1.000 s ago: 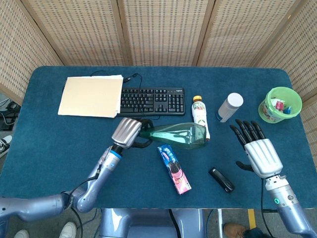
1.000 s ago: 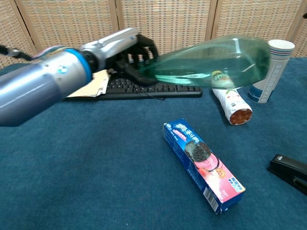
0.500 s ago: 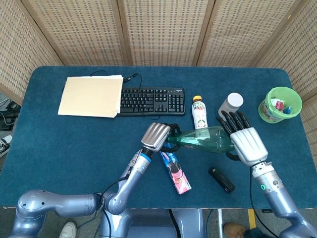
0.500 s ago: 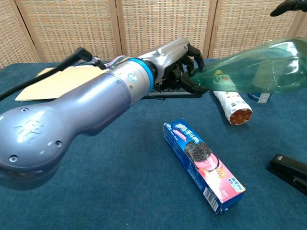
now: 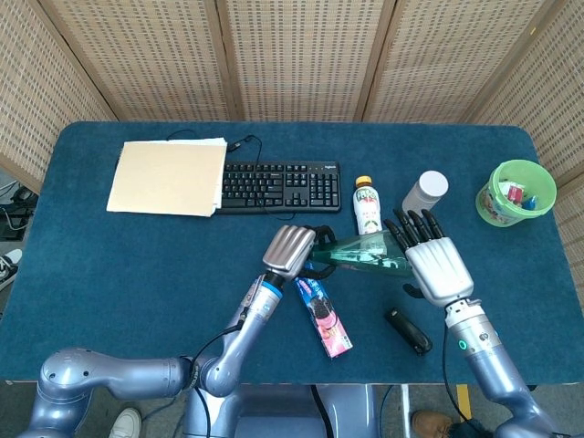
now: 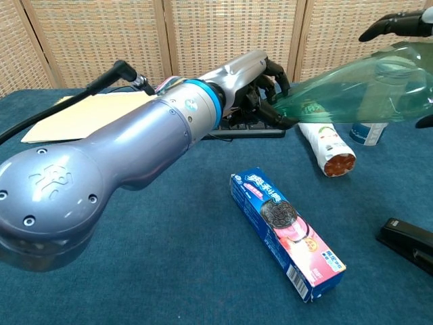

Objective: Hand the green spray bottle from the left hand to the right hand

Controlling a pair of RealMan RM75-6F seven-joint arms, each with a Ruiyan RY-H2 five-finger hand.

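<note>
Green spray bottle (image 5: 365,255): lies level above the desk (image 5: 91,265), over its middle, neck end toward the left robot hand (image 5: 289,252), wide base toward the right robot hand (image 5: 431,265).

Left robot hand: fingers clamped around the bottle's neck end; seen clearly in the chest view (image 6: 260,81).

Right robot hand: palm down over the bottle's base, fingers stretched out and apart above it; one dark fingertip (image 6: 389,24) shows over the bottle at the top right of the chest view. Whether it touches the bottle cannot be told; no closed grasp is visible.

Cookie box (image 5: 321,310): flat on the desk, below the bottle, near the left forearm.

Drink bottle (image 5: 368,204): on its side, just behind the green bottle.

Cup (image 5: 424,192): upright, white lid, right of the drink bottle.

Keyboard (image 5: 278,185): black, far side of the desk.

Folder (image 5: 168,177): tan, left of the keyboard.

Green tub (image 5: 516,192): far right edge.

Stapler (image 5: 408,330): black, near the right wrist.
</note>
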